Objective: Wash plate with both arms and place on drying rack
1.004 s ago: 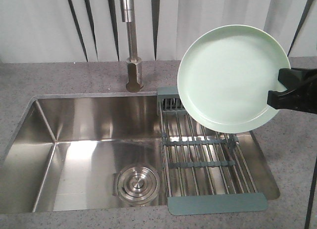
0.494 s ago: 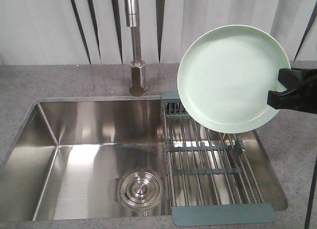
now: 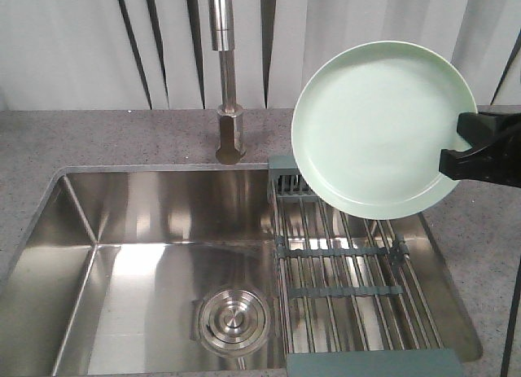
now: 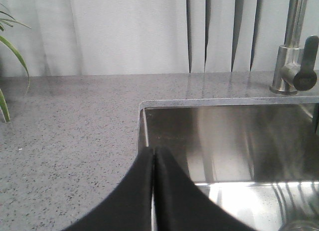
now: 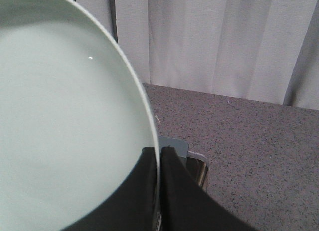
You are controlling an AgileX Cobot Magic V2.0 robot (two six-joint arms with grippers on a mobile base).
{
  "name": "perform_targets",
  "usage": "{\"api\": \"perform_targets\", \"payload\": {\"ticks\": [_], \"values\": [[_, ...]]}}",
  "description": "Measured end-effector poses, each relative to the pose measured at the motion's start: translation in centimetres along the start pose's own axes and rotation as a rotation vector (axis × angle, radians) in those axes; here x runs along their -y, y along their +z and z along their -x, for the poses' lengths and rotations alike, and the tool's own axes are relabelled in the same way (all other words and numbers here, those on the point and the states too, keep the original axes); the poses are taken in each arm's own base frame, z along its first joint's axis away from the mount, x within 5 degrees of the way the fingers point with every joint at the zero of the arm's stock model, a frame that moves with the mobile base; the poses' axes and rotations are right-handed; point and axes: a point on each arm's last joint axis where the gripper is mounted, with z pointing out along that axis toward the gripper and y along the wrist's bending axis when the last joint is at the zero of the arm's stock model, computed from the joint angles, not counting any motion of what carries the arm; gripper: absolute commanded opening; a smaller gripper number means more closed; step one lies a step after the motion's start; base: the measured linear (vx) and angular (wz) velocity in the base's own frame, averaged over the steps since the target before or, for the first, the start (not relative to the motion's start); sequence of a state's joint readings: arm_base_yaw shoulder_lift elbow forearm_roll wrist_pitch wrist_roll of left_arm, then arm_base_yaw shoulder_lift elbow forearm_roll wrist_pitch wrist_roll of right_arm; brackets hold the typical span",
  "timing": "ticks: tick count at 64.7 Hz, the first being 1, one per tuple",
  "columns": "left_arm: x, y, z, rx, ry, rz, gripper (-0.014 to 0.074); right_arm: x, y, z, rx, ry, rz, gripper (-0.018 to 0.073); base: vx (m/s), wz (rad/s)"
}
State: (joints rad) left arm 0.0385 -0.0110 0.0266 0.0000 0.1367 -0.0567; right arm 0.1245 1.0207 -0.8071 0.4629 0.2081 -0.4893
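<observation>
Aloft, plate (image 3: 378, 124) in right claw (image 5: 158, 151), above rack (image 3: 338, 251) across sink (image 3: 146, 198)

The plate (image 3: 383, 129) is plain pale mint-green (no pattern at all); the right gripper (image 3: 449, 159) black; the worktop (image 3: 106, 141) grey, finely speckled; the sink (image 3: 146, 202) silvery steel; the drying rack (image 3: 338, 251) has grey-blue crossbars.

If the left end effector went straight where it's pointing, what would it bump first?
Probably the pale grey curtain behind the sink; the shut black left end effector points there, though depth is unclear.
</observation>
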Motion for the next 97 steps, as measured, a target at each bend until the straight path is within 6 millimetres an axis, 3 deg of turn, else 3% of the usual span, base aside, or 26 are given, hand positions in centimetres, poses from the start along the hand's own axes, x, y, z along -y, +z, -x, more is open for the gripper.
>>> {"api": "perform_targets", "payload": {"ticks": [97], "values": [[0.0,0.0,0.04,0.004,0.0,0.0,-0.0006,0.0,0.0,0.0,0.0,0.0,0.0,-0.0005,0.0,0.0]]}}
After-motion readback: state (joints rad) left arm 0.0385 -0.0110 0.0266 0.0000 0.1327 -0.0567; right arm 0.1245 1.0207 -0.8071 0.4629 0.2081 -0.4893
